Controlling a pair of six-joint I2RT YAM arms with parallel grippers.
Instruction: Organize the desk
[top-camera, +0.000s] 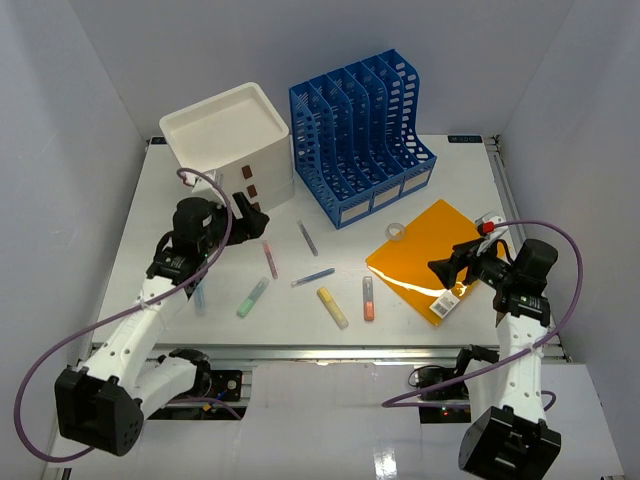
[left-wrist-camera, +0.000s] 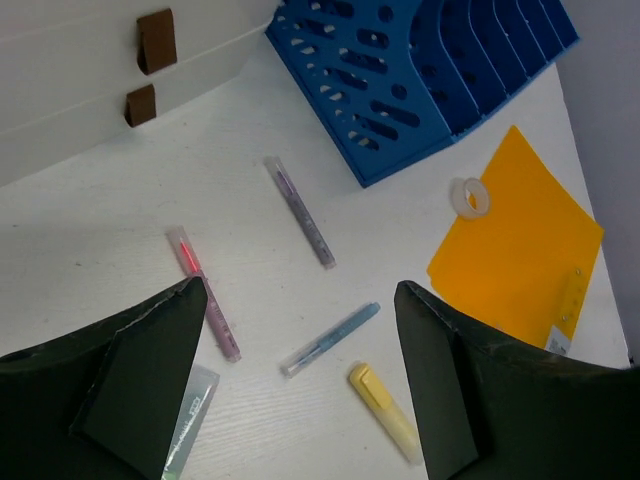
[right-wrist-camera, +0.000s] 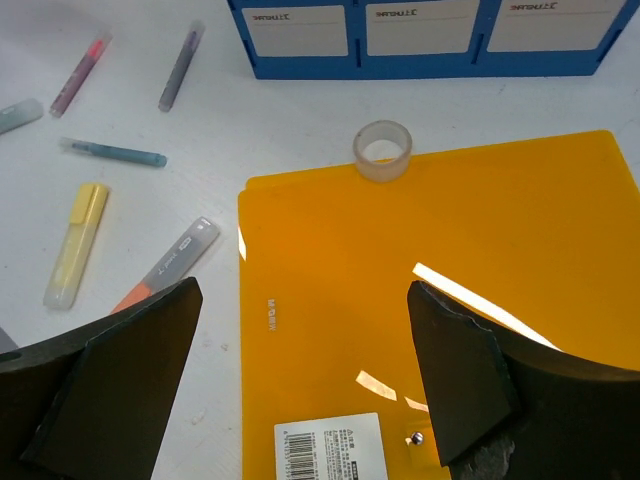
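- Black jaws of L gripper (top-camera: 252, 215): wide apart, nothing held, hovering over the scattered pens (left-wrist-camera: 300, 212).
- R gripper (right-wrist-camera: 305, 295): jaws also apart and empty, above the orange folder (right-wrist-camera: 450, 230).
- Orange folder: thin plastic sheet, prob. light, slick and bendy. It lies flat, so take it at an edge or corner, not mid-sheet.
- Tape roll (right-wrist-camera: 383, 150): sits across the folder's far edge. Stiff light ring, so pinch one wall through the hole.
- Pens: loose at mid-surface, light, likely to roll. Pinch across the barrel, approx. mid-length.
- Desk (top-camera: 465, 185): white, rigid, lying under everything (worked on, not lifted). Blue file rack (top-camera: 360, 130) and white drawer box (top-camera: 228, 140) stand at its far side.
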